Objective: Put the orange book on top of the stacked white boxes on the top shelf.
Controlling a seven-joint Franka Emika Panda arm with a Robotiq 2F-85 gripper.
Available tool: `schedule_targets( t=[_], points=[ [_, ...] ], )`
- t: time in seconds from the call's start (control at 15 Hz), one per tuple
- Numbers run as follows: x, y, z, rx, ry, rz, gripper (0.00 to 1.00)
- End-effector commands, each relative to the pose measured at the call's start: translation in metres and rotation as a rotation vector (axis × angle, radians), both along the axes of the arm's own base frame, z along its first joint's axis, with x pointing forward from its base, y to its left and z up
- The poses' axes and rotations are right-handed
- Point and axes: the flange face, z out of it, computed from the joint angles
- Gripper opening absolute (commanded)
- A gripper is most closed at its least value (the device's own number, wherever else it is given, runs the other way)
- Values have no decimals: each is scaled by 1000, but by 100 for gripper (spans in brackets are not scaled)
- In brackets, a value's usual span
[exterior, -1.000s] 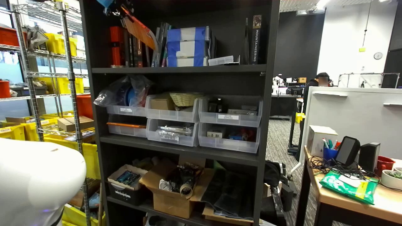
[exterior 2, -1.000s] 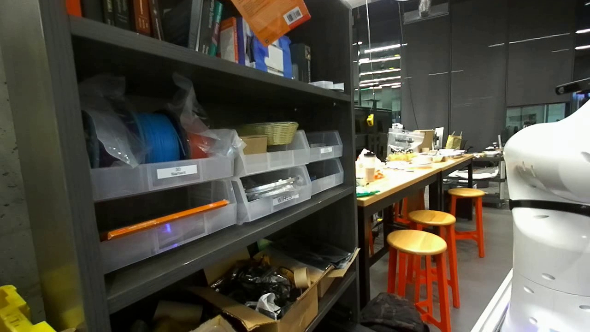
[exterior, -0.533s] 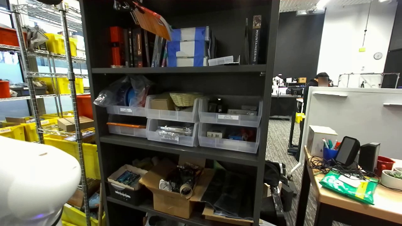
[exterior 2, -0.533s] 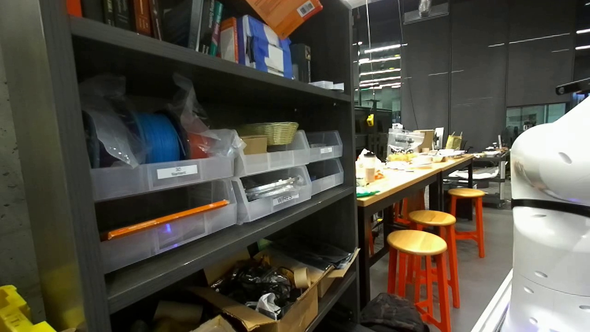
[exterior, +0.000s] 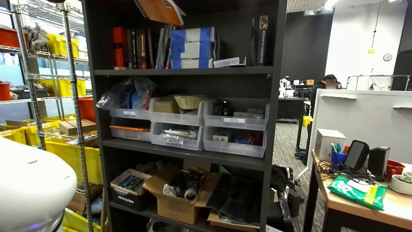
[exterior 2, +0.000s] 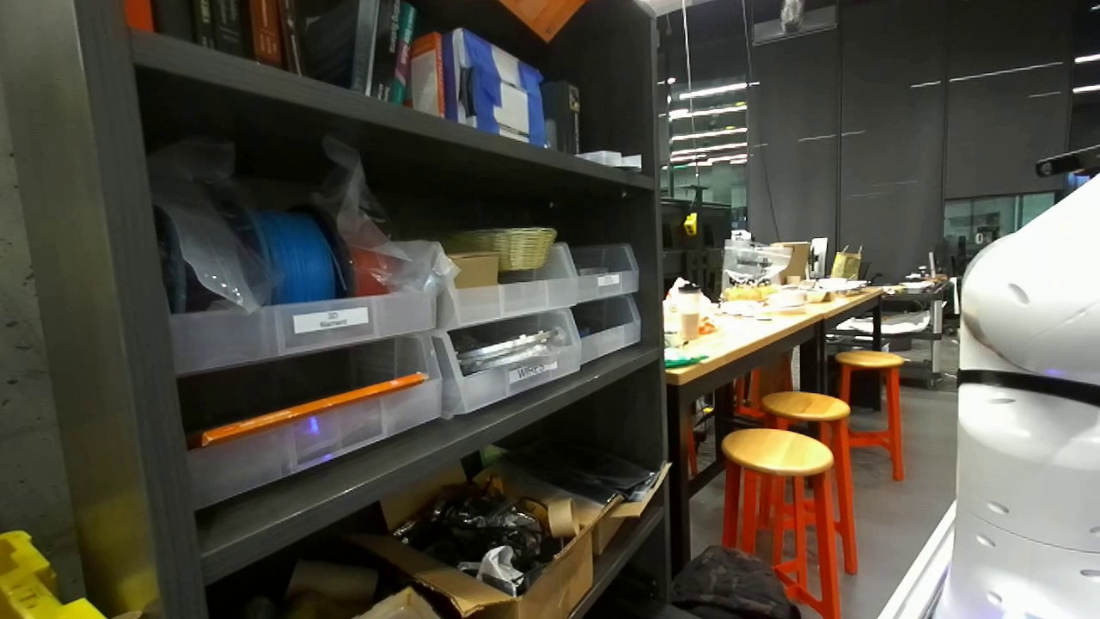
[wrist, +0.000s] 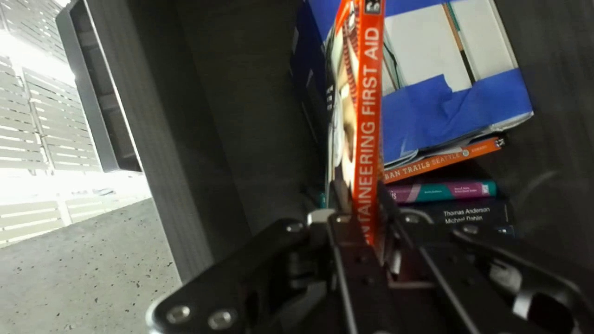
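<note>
Pincer (wrist: pixel 363 199): clamped on the orange book (wrist: pixel 369 116), one jaw to each side, and there's the hold!
Book in play: up in the air, tilted, reaching out ahead of the pincer, its "FIRST AID" spine plain to read in the wrist view; in both exterior views it shows clear of the stacked white boxes (exterior: pixel 192 50).
Box stack: beyond the pincer and lower, blue bands (exterior: pixel 203 48) across it, partly masked by the book in the wrist view.
Top shelf (exterior: pixel 183 71): below the pincer, carrying the boxes and a row of books (exterior: pixel 142 50).
Beside the boxes: orange "TRAILS SEATTLE" spine (wrist: pixel 441 160), right of the pincer in the wrist view, a purple-and-teal spine (wrist: pixel 441 191) next along.
Far end: "MOUNTAINEERING" book (exterior: pixel 263 42), upright, past the boxes from the pincer.
Next level down: clear plastic bins (exterior: pixel 182 118), further below the pincer.
</note>
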Motion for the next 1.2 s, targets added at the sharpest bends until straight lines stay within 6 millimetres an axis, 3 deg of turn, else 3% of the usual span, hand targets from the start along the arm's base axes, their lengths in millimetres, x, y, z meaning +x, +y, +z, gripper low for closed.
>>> schedule_targets(
  t=[0.0,1.13],
  points=[
    [11,-7,8,-77,-41,-58,3],
    [82,-8,-19,-97,-109,-112,3]
  ],
)
